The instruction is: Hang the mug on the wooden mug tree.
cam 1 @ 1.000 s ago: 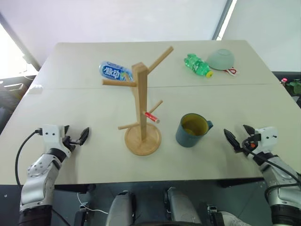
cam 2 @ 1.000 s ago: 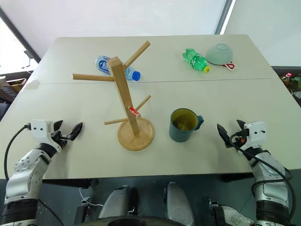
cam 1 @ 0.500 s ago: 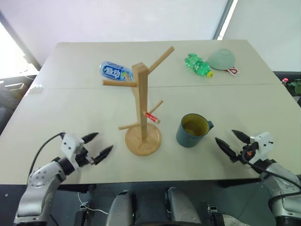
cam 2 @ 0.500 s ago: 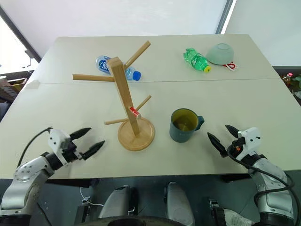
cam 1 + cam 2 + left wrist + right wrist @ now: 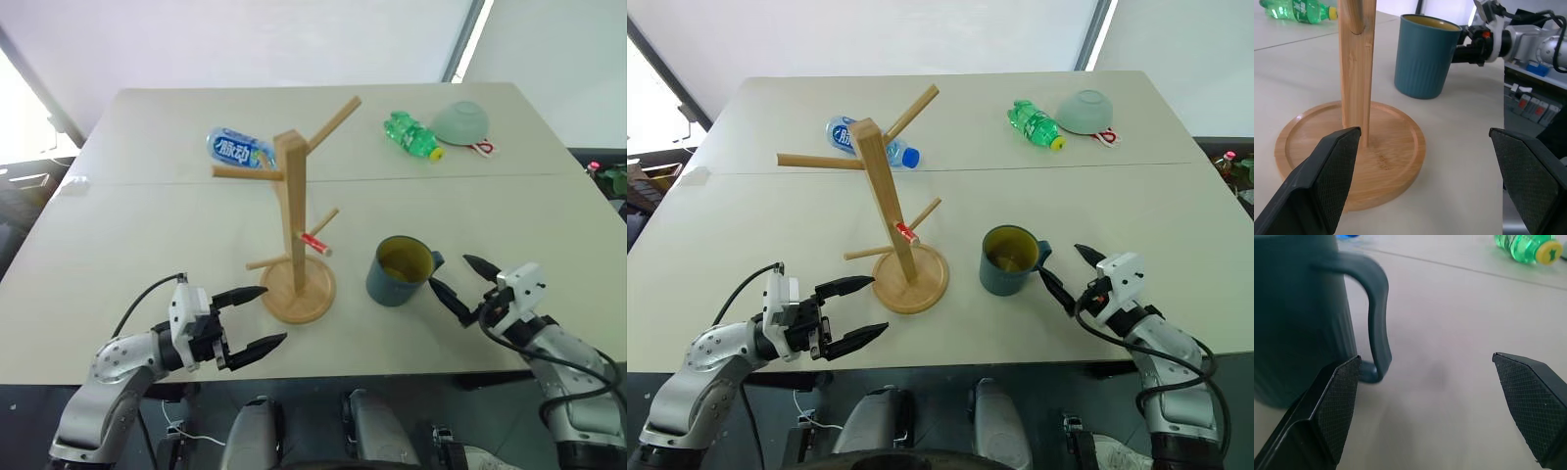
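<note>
Where wrist-close, mug [image 5: 1298, 328] handle beside right pincer [image 5: 460, 284].

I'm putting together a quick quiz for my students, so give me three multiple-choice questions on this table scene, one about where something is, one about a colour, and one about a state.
1. Where does the mug stand?
A. Beside the wooden mug tree, on the right gripper's side
B. On a peg
C. Inside the pale green bowl

2. What colour is the mug's inside?
A. Red
B. Yellow-green
C. White

3. How is the right gripper?
A. Shut on the mug
B. Shut on a bottle
C. Open, by the mug's handle

Answers: 1 A, it sits on the table next to the tree's base. 2 B, the inner wall shows yellow-green. 3 C, its fingers stand spread near the handle, clamping nothing.
</note>
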